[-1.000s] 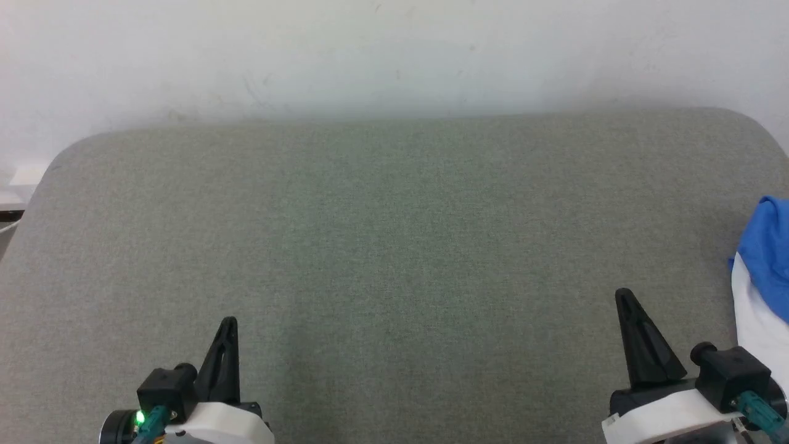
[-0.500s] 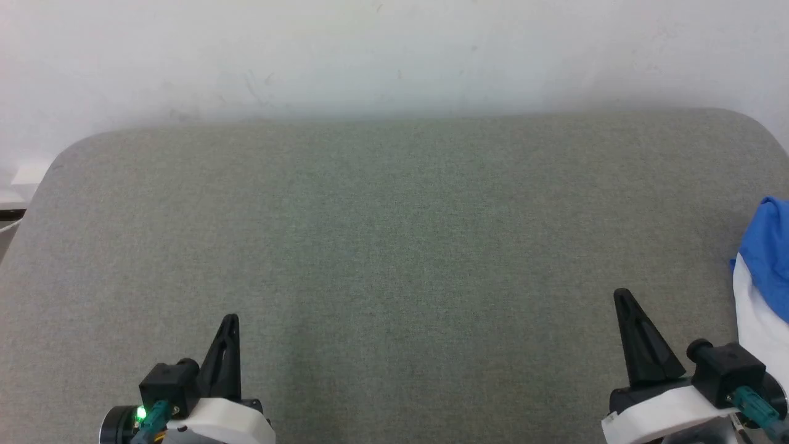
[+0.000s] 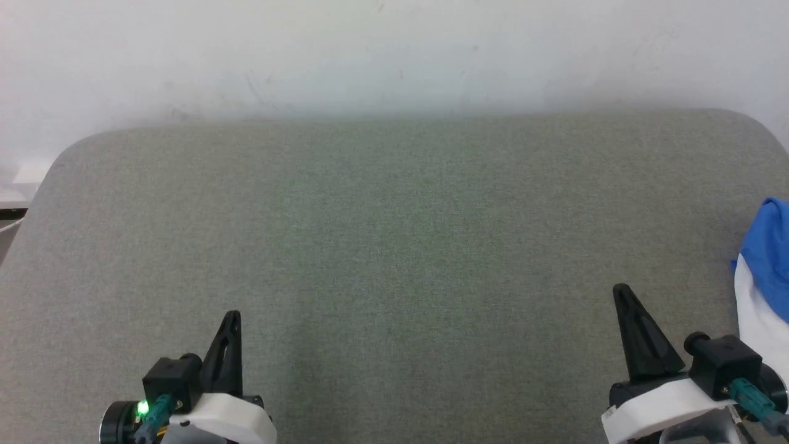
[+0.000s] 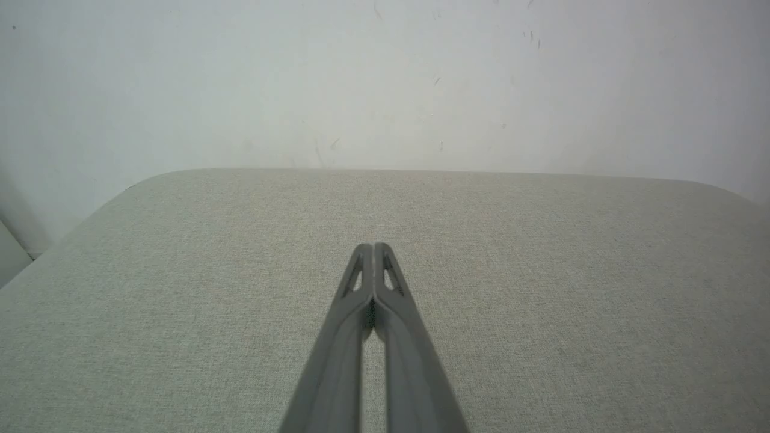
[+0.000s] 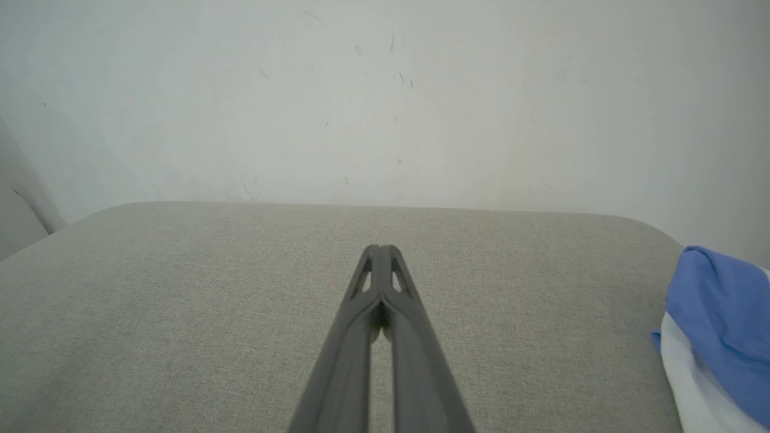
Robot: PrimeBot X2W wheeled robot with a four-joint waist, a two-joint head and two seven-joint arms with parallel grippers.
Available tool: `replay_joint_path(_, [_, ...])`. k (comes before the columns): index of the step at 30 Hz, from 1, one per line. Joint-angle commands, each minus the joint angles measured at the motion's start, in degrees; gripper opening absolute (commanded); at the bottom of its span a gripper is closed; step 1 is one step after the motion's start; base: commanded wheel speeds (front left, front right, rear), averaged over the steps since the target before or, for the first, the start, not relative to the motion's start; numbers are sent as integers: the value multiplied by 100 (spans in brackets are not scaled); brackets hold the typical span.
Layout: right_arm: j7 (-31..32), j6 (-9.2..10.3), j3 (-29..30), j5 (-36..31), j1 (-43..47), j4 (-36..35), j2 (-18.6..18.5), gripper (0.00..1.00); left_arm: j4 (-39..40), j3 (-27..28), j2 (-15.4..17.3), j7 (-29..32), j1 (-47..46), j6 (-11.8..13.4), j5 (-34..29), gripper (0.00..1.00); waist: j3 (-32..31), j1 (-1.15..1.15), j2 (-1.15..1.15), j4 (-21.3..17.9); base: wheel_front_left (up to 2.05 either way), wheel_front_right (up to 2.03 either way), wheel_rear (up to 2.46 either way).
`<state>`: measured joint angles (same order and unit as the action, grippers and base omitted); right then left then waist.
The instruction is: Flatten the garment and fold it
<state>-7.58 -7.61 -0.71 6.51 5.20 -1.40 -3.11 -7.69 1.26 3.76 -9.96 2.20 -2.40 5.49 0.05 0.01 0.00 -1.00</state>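
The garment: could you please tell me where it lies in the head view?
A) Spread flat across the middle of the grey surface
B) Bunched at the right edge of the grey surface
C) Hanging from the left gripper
B: the garment sits bunched at the right edge of the grey surface, just beyond the right gripper.

grey-green padded table [image 3: 394, 246] | rounded corners | white scuffed wall [image 3: 394, 55] behind

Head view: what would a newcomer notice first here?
The blue-and-white garment, bunched at the right edge of the grey cushioned surface, stands out most. The left gripper and right gripper sit at the bottom corners, both shut and empty, clear of the garment.
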Motion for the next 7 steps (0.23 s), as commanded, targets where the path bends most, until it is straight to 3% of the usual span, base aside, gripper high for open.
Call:
replay_joint_path(1, [25, 4, -1, -48, -89, 10, 9, 0, 54, -15, -21, 32, -64, 45, -58, 0, 0, 0, 0, 2, 0, 0, 0])
replay_joint_path(7, [78, 5, 4, -92, -120, 20, 10, 0, 106, -23, -26, 103, -75, 59, -94, 0, 0, 0, 0, 9, 0, 0, 0])
